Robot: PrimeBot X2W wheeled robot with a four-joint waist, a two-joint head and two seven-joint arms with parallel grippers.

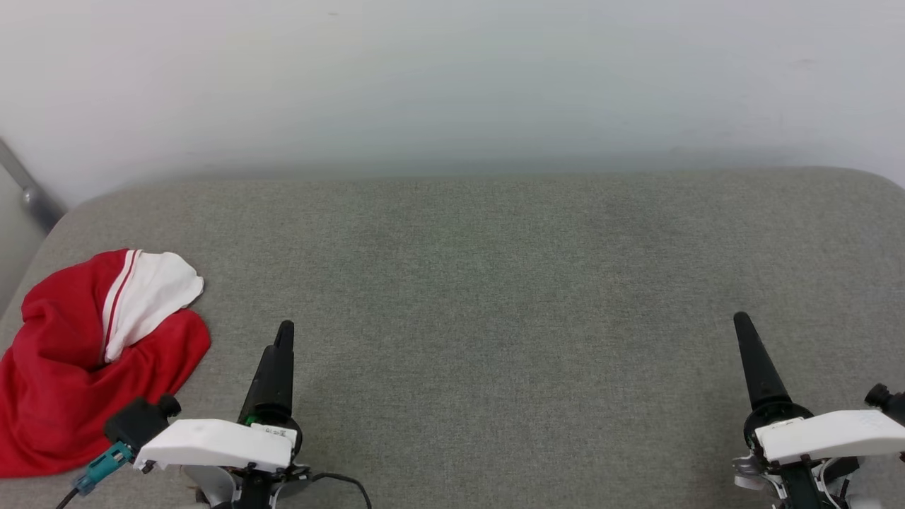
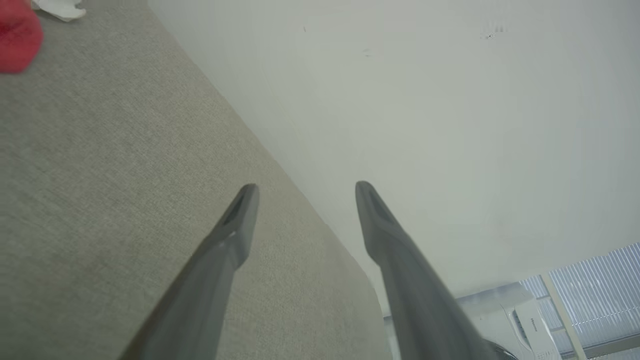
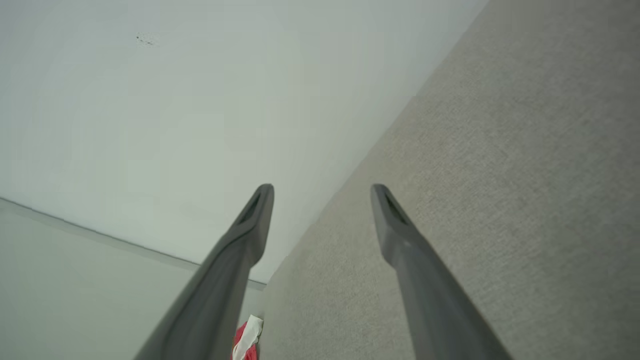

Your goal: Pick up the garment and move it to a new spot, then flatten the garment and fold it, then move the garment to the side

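The garment (image 1: 71,367) is lying bunched at the cushion's (image 1: 495,283) left edge; your left gripper (image 2: 306,192) and right gripper (image 3: 322,192) are hanging spread wide, gripping nothing.

Padded surface (image 1: 495,283), covered in grey woven cloth, its two far corners rounded. At its left edge you see the garment (image 1: 63,382), lying directly on the cloth as a crumpled red heap and running out of the head view at the left. On top you find the white sleeve (image 1: 152,297), bordered by red-white striped trim (image 1: 117,297), pointing toward the surface's middle.
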